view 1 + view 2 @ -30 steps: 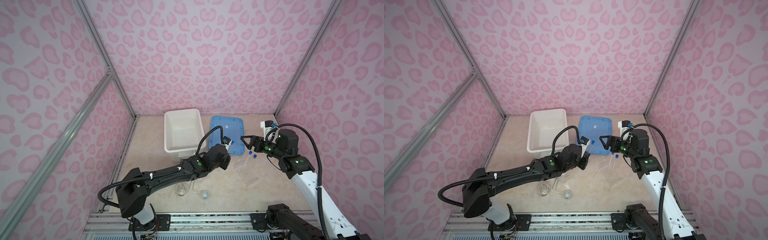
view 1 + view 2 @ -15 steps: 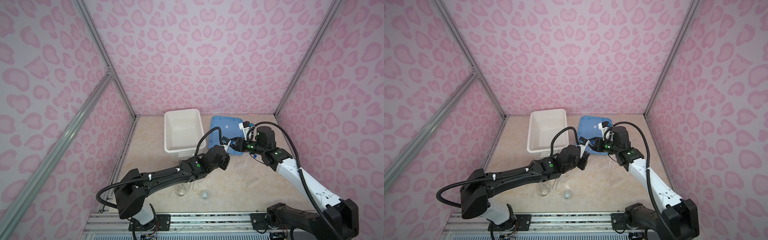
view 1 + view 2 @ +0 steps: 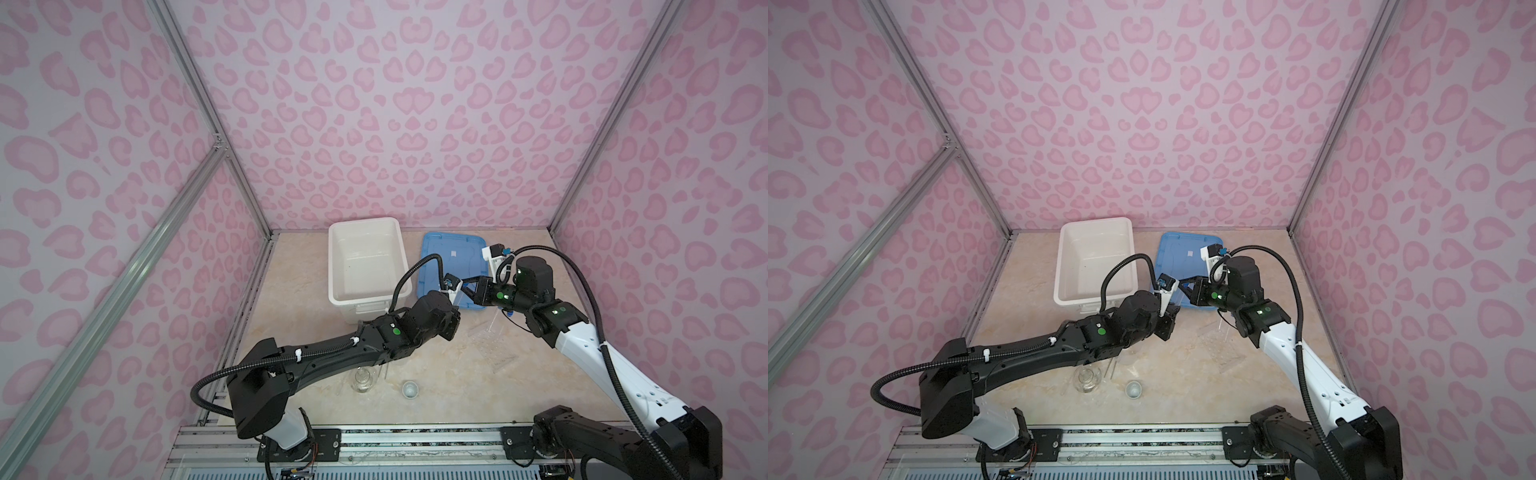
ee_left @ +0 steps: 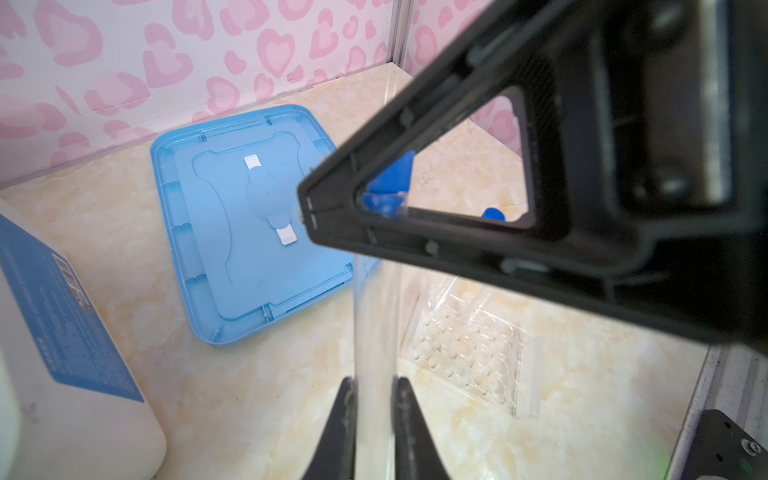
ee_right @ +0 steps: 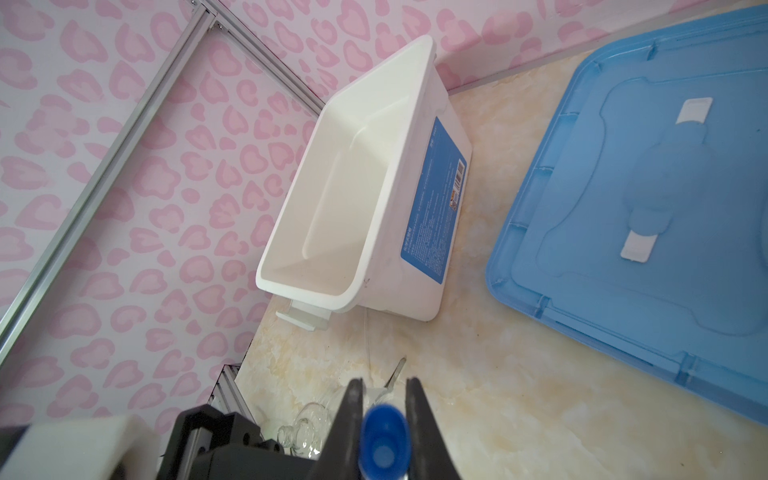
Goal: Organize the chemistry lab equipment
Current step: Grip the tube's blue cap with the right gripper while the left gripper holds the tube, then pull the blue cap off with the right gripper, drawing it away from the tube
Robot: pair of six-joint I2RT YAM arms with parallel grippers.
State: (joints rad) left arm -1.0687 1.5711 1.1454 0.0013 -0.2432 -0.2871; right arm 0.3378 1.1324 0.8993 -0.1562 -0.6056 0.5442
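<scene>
**Tube hand-over, both arms gripping**

The test tube (image 4: 374, 316) hangs in the air over the near edge of the blue lid (image 4: 249, 208). The left jaws are clamped on its clear body and the right jaws pinch its blue cap (image 5: 384, 436). The step looks like a hand-over. Next the left jaws must let go. Then the tube likely goes to the clear rack (image 3: 492, 345), which lies on the desk (image 4: 257, 395) at the tube's 5 o'clock in a top view.
</scene>
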